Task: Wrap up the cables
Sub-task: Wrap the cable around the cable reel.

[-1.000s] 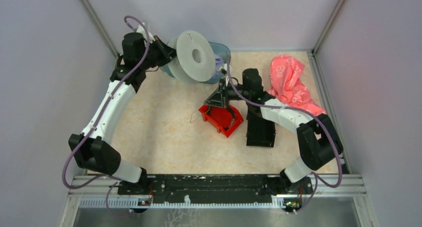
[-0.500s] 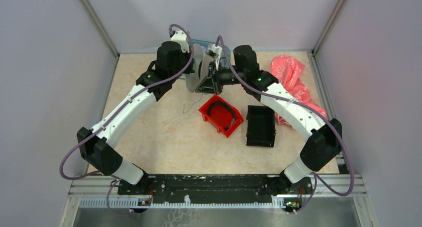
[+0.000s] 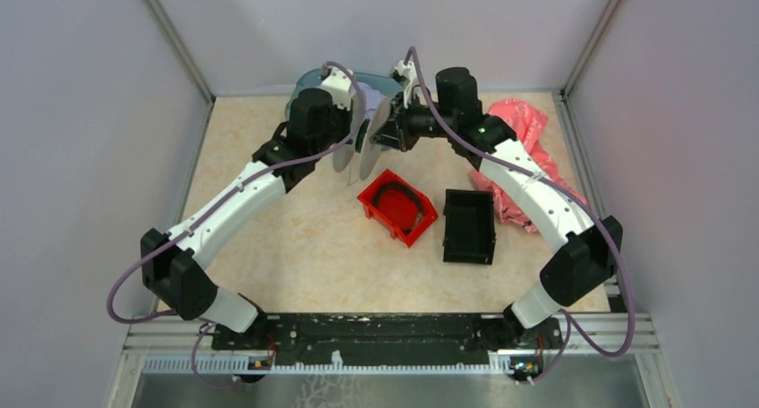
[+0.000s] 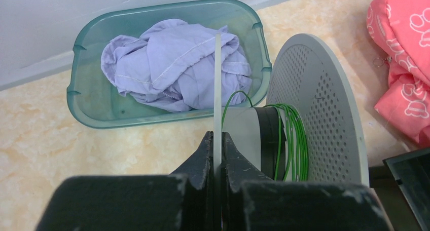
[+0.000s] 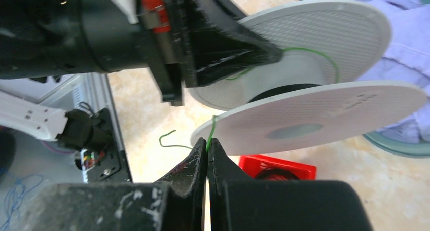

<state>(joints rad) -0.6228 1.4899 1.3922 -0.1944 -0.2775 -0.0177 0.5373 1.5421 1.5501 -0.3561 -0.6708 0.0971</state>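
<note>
Above the far part of the table [image 3: 295, 247], a white spool [image 4: 324, 114] was held edge-on between the two arms, in front of a teal basin [image 4: 167, 5] filled with lavender cloth [image 4: 172, 64]. The left gripper [image 4: 216, 137] was seen closed flat on the thin rim of the spool's near flange, so the spool's whole weight was carried there. The spool was judged light but rigid. With so thin and smooth a flange, a pinch at the rim could be expected to let it swing or slip under a hard pull.

The right gripper [image 5: 207, 145] was shut on the green wire [image 5: 210, 130] just at the edge of the other flange, and a short loose tail [image 5: 170, 142] was seen curling beside the fingers. Several turns of the wire were already laid around the dark hub [image 4: 267, 145], between the flanges.

The wire was judged thread-fine, nearly weightless, springy and slick. It would be expected to uncoil once tension was lost and to slide through closed pads. It was best taken close to the spool, pinched firmly and kept under light, steady tension, since a sharp tug might kink or snap it.
</note>
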